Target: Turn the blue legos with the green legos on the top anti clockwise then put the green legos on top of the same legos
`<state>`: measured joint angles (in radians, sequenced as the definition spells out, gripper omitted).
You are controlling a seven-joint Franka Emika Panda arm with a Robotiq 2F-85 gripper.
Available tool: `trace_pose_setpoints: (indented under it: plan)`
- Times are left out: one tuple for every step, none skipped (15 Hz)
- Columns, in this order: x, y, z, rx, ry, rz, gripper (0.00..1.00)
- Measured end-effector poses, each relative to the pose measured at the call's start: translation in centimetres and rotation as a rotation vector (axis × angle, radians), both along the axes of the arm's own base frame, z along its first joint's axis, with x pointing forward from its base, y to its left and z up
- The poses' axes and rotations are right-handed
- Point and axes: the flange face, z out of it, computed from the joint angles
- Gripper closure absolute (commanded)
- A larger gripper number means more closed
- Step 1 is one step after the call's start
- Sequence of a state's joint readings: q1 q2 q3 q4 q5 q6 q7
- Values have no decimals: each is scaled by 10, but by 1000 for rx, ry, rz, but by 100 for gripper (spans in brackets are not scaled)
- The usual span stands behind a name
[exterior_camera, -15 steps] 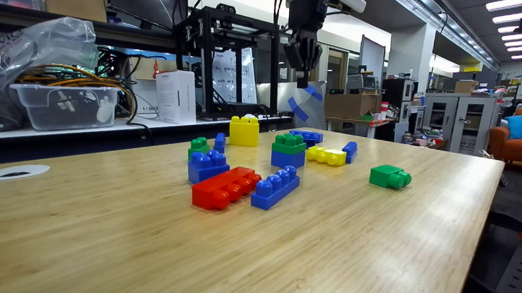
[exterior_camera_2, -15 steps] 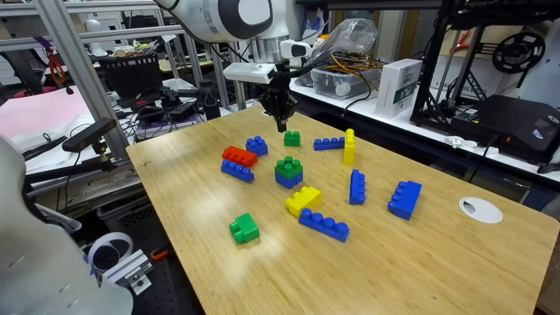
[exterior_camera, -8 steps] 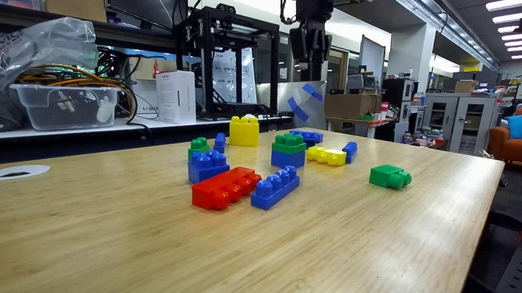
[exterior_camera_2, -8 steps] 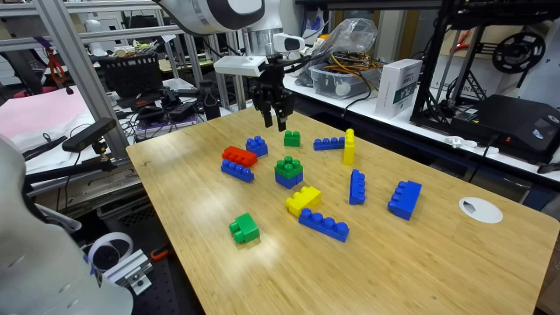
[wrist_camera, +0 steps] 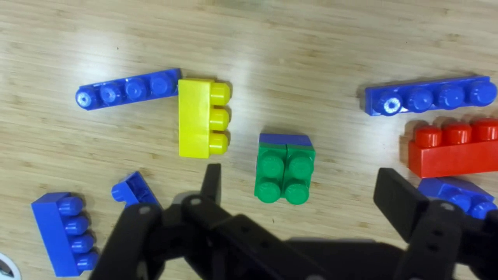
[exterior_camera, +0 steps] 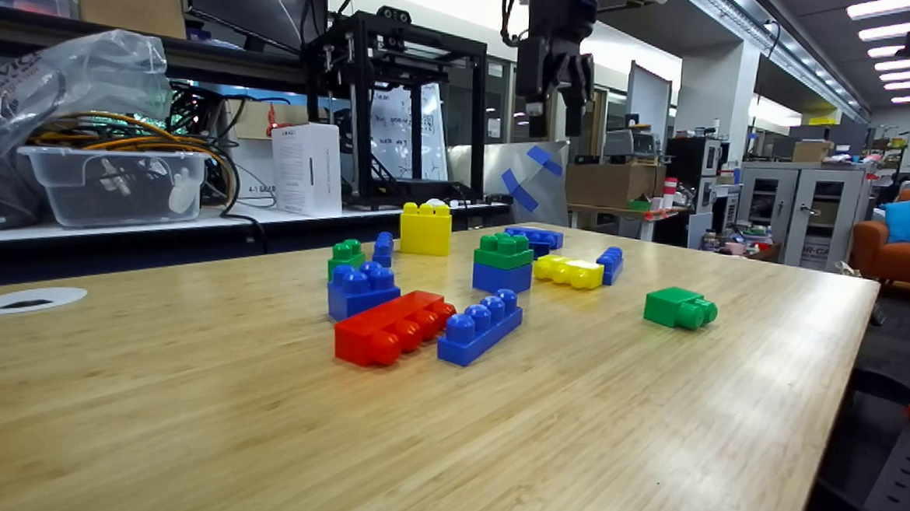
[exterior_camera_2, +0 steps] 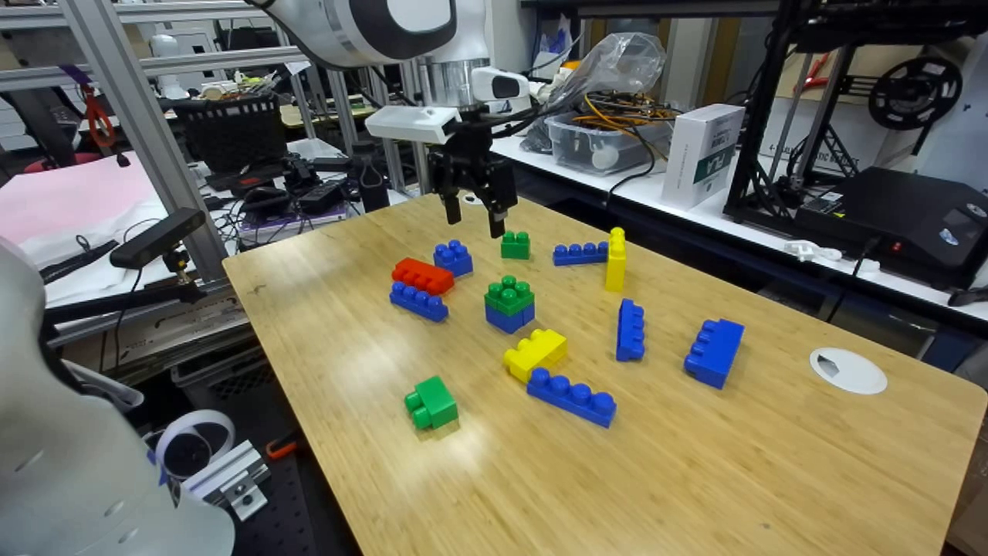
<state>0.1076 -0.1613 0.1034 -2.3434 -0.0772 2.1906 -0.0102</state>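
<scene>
Claw point(exterior_camera_2: 475, 225), pinched earlier, now gapes wide (green legos point(exterior_camera_2: 509, 296) unmoved).

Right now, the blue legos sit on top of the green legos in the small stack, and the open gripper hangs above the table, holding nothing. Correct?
Not quite: the green legos sit on top of the blue legos, as both exterior views show. The open gripper does hang above the table, holding nothing.

Gripper point(exterior_camera_2: 475, 220) spread wide, hanging above the table point(exterior_camera_2: 656, 471).
Its two black fingers point(wrist_camera: 398, 206) stand well apart, tips pointing down. The white arm point(exterior_camera_2: 324, 31) slopes to a near-upright wrist point(exterior_camera_2: 455, 83); in an exterior view, the arm's lower part point(exterior_camera_2: 93, 471) shows outside the table's edge.
</scene>
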Motion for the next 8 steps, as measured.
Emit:
trace_pose_setpoints:
  plan:
    - [-2,0,-2,-1,4,0,0]
    - [-4,-1,-4,-2,8,0,0]
    - [-4,-1,-4,-3,9,0,0]
    - [-4,-1,-4,-3,8,0,0]
    - [-4,-1,-4,-2,7,0,0]
    - [-4,-1,-4,-2,7,0,0]
    - [-4,-1,-4,-2,7,0,0]
    - [-4,-1,-4,-2,7,0,0]
